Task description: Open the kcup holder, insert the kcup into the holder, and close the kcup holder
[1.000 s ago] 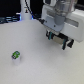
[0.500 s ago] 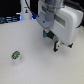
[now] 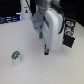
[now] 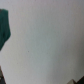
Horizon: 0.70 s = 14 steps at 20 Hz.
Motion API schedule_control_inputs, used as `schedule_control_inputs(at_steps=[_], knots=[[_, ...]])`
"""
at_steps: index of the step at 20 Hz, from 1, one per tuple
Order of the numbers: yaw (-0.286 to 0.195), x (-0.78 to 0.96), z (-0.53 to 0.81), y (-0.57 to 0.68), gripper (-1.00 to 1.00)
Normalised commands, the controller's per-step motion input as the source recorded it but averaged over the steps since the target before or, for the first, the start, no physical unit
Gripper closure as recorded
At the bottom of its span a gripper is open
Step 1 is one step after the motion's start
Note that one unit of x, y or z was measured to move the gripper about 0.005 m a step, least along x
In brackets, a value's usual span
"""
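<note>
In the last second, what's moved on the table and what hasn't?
The arm has swung toward the exterior view's left, bringing its hand lower over the white table and closer to the kcup. Nothing was taken hold of or let go. The kcup stays where it was, and the kcup holder stays at the right, partly hidden by the arm.

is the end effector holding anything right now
Nothing is held. The end effector hangs over bare table, well apart from the pod on the exterior view's left. Its jaws are open.
</note>
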Motion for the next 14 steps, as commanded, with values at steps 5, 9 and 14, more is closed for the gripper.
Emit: schedule_control_inputs(at_steps=[5, 9, 14], knots=[[-0.257, -0.25, 0.00, -0.49, -1.00], [-0.253, -0.31, 0.00, -0.50, -1.00], [-0.250, -0.32, -0.01, -0.51, -1.00]])
